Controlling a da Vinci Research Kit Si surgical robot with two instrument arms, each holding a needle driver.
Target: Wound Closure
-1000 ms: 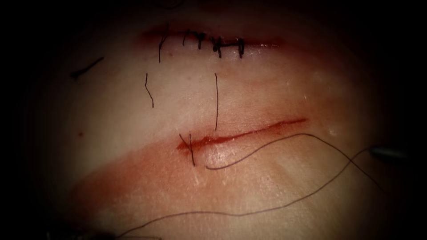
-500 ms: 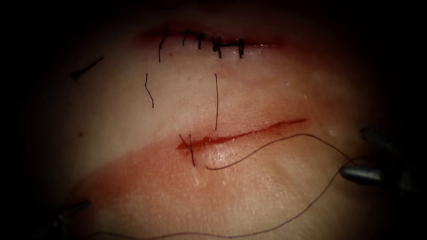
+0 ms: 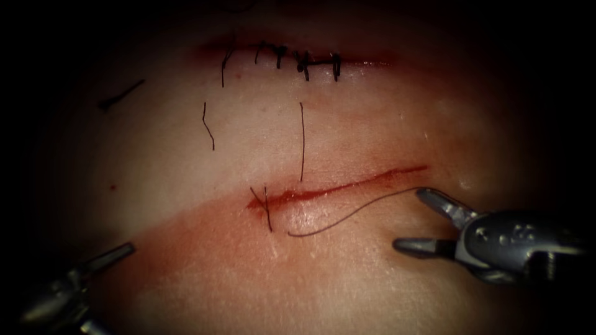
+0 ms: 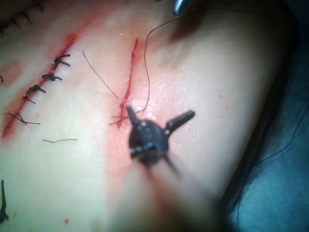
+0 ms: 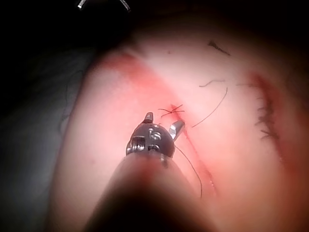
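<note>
Holding nothing, my right end effector [image 3: 415, 220] gapes beside loose thread [image 3: 347, 217]. My left end effector [image 4: 159, 118] gapes empty too. One stitch [image 3: 266, 208] closes the cut [image 3: 347, 185] at left; the rest gapes.

The tissue [image 3: 372, 118] was seen as pale pink, flushed with red fluid [image 3: 205, 242] below the cut [image 3: 335, 189], itself a darker red line. The thread [image 3: 347, 217] and the cut ends of thread [image 3: 302, 142] were dark, nearly black. A row of black stitches [image 3: 298, 61] crossed an upper reddened seam. The right pincer [image 3: 422, 220] was grey metal.
</note>
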